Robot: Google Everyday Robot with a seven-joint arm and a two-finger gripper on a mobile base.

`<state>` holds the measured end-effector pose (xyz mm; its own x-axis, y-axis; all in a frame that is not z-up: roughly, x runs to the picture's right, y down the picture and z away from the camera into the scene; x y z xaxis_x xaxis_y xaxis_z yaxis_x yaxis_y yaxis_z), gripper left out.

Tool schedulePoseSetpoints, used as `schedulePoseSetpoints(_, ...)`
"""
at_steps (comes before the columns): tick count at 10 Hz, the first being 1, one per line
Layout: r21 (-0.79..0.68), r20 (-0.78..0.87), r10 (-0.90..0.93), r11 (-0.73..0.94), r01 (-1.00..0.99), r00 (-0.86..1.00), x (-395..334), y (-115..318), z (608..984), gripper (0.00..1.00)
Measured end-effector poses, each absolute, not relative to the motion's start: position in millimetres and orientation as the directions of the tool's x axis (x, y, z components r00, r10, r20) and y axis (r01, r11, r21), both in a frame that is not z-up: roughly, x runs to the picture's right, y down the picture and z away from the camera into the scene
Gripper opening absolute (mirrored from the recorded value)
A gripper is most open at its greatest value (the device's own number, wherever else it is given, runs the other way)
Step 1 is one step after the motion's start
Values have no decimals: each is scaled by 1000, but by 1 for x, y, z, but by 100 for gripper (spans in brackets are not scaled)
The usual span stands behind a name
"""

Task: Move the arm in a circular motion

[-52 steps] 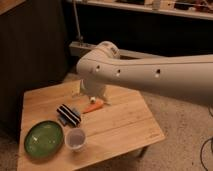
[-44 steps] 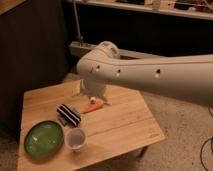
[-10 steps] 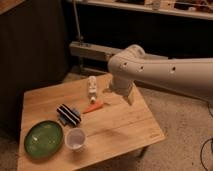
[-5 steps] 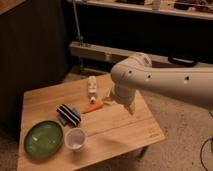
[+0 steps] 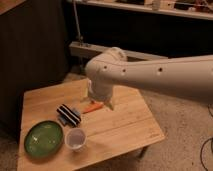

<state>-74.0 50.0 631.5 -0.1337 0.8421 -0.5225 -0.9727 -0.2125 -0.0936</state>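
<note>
The arm [image 5: 160, 75] is a thick cream-white tube with a row of small dark holes. It reaches in from the right edge and bends at a rounded elbow [image 5: 106, 70] over the back of the wooden table [image 5: 125, 125]. The gripper [image 5: 107, 102] hangs below that elbow, well above the table top and beside an orange carrot-like item [image 5: 93, 107].
A green plate [image 5: 44, 138] lies at the table's front left, with a clear cup [image 5: 76, 138] to its right. A black striped object [image 5: 68, 114] lies behind them. A dark cabinet [image 5: 30, 45] stands to the left, and a shelf rail [image 5: 85, 49] runs behind.
The arm's elbow has swung left across the table since half a second ago. It now covers the small white bottle that showed at the table's back. The tabletop items have not moved.
</note>
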Motion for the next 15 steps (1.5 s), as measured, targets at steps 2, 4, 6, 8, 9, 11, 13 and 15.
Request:
schedulePoseSetpoints(2,-162,-515,856,-147,-976,-44,-120,29,638,80)
schedulePoseSetpoints(4,-205,-507,862,-102,-973,16,-157,11,648,80)
schedulePoseSetpoints(6,-218,-493,869,-69,-973,49,-187,-19,674,80)
schedulePoseSetpoints(8,-194,-494,869,-87,-977,20,-190,-49,711,80)
schedulePoseSetpoints(9,-172,-494,869,-107,-979,-8,-182,-65,734,80)
schedulePoseSetpoints(11,-123,-503,860,-164,-979,-81,-159,-86,770,80)
schedulePoseSetpoints(13,-62,-500,850,-226,-972,-166,-117,-100,798,80)
schedulePoseSetpoints(15,-5,-493,837,-278,-961,-240,-69,-98,806,80)
